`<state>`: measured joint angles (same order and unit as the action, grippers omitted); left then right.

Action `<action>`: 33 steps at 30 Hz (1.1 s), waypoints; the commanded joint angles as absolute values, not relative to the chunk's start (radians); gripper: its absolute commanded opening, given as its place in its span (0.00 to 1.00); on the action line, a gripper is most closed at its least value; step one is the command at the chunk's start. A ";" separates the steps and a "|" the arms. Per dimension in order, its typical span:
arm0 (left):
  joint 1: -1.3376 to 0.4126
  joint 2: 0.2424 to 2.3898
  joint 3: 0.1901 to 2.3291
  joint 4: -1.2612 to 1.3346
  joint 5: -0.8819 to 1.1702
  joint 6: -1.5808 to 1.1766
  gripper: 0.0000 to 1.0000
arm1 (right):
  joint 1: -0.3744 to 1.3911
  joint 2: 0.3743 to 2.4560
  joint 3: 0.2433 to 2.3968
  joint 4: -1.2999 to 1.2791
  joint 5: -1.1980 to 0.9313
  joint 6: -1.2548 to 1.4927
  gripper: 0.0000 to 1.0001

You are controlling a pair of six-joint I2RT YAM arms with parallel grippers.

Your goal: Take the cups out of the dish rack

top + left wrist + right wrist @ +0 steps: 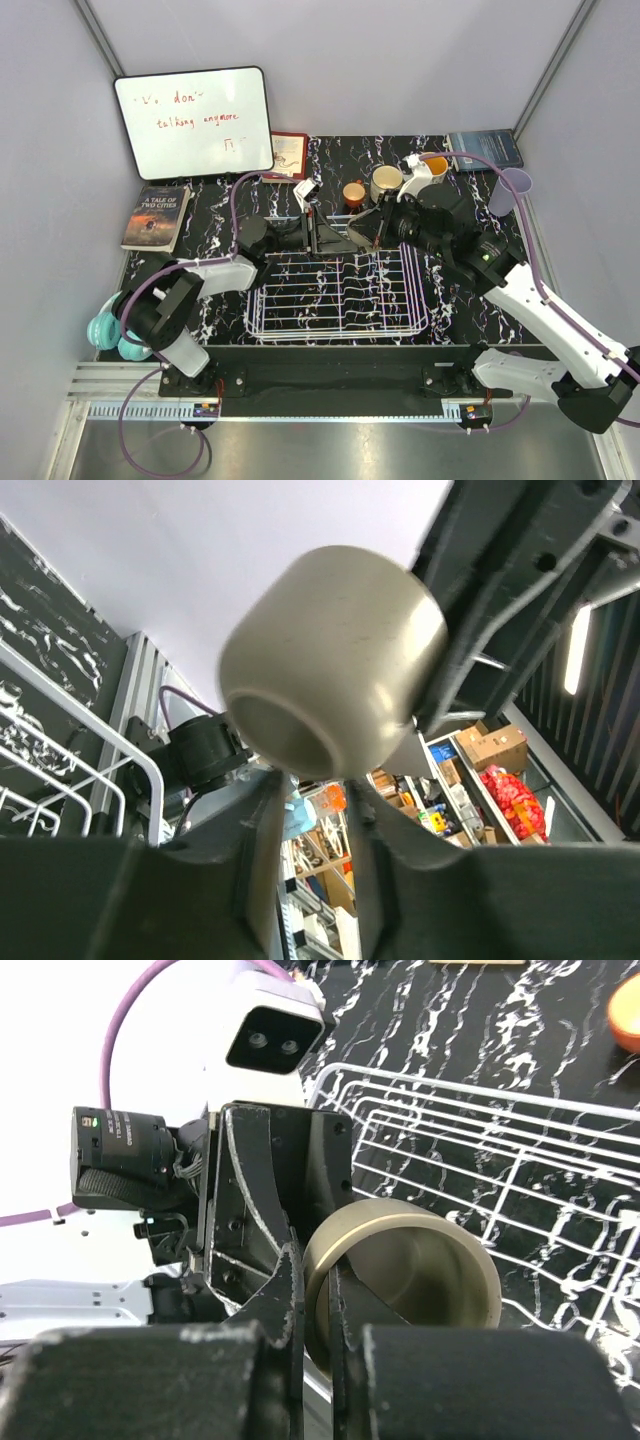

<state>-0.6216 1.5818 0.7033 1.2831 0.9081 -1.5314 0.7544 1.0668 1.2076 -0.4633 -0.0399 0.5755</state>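
Meeting above the far edge of the dish rack (300, 300), the two arms share the small grey-brown cup (400, 1270). The right pincer (312, 1300) is pinched tight on the cup's wall, one finger inside the mouth and one outside. The left pincer (312, 810) sits by the cup's base with its fingers narrowly parted, and whether it grips cannot be told. The cup hangs tilted, clear of the worktop (445, 315). No other cup shows in the rack. An orange cup (354, 192) and a cream mug (386, 182) stand just beyond it, and a lavender tumbler (512, 190) is further right. This reads as a handover, best done by releasing one pincer only once the other's hold is sure. The carrying arm should then lift clear of the prongs, turn the cup upright and set it near the others without knocking them.
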 commanded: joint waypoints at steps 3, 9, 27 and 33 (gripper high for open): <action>-0.584 1.641 0.747 1.410 0.927 -1.545 0.41 | 0.762 1.090 1.337 -0.495 0.047 0.479 0.00; -0.557 1.586 0.719 0.931 0.908 -1.352 0.44 | 0.744 1.311 1.581 -0.586 0.161 0.328 0.00; -0.557 1.224 0.810 -0.274 0.169 -0.709 0.42 | 0.615 2.172 2.361 -0.820 0.078 0.354 0.00; -0.558 1.200 0.811 -0.327 0.120 -0.680 0.41 | 0.620 2.354 2.474 -0.862 0.156 0.264 0.00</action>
